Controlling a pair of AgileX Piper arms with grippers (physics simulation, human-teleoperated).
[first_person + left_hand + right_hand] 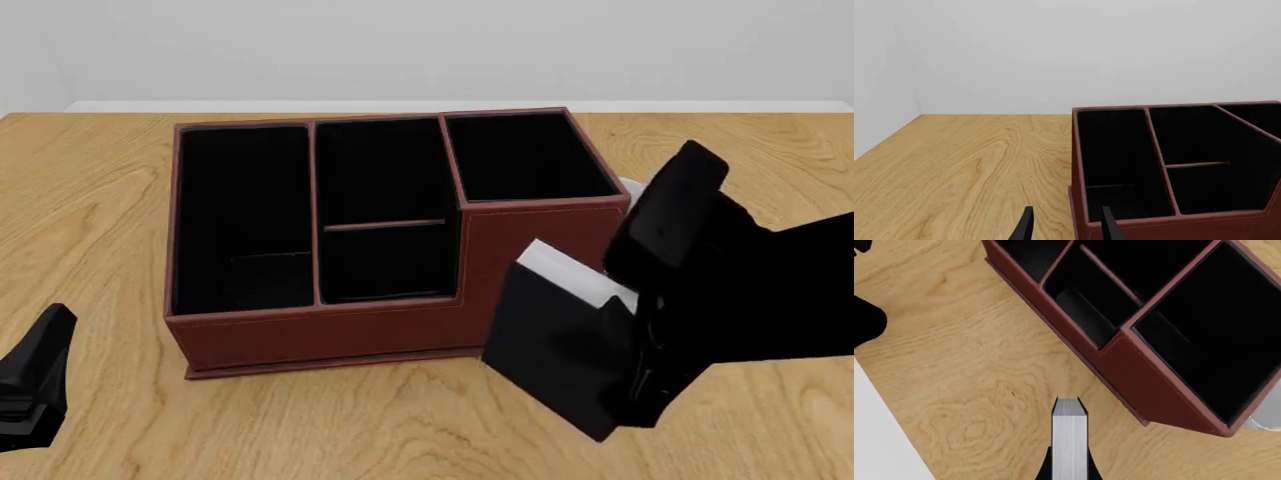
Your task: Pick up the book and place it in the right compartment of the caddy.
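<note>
Meanwhile, the right tool [1069, 471] is gripping the book [561, 335], holding it tilted above the desk [400, 420], just beside the caddy [334, 330] below its right compartment [523, 155]. Left tool [1064, 227] is resting open.

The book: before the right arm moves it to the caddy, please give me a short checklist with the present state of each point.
1. Book held in the right hand: ok, the fingers close on it in the right wrist view.
2. Book off the table: ok, it hangs tilted in front of the caddy.
3. Right compartment free: ok, only black lining shows.
4. Book above the compartment: not ok, it sits lower and nearer the camera than the tall wall.
5. Left hand out of the way: ok, it is open near the caddy's left end.
6. Pale object behind the caddy: cannot tell what it is.
</note>
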